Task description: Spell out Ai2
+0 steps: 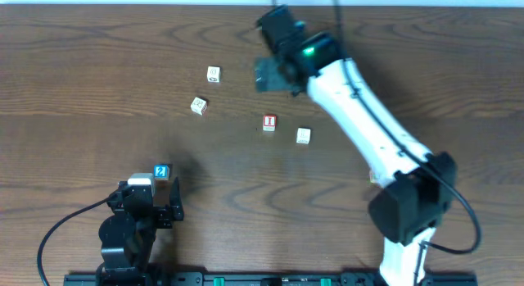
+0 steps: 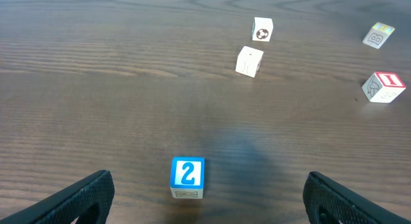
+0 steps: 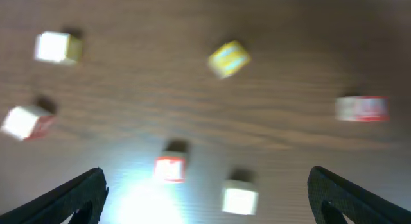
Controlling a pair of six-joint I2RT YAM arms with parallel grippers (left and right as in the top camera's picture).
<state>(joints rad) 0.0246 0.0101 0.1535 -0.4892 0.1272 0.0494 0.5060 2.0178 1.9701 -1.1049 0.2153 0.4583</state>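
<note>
Where dark wood-grain table (image 1: 82,73) spreads, blocks (image 1: 269,122) scattered — left pincer (image 2: 207,185), right pincer (image 3: 207,179) both gaping, empty

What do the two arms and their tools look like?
The right arm is white with black joints, a green light near its wrist and black cables. The left arm is black, with a black cable looping from its base. The left tool and right tool have dark fingers.
</note>
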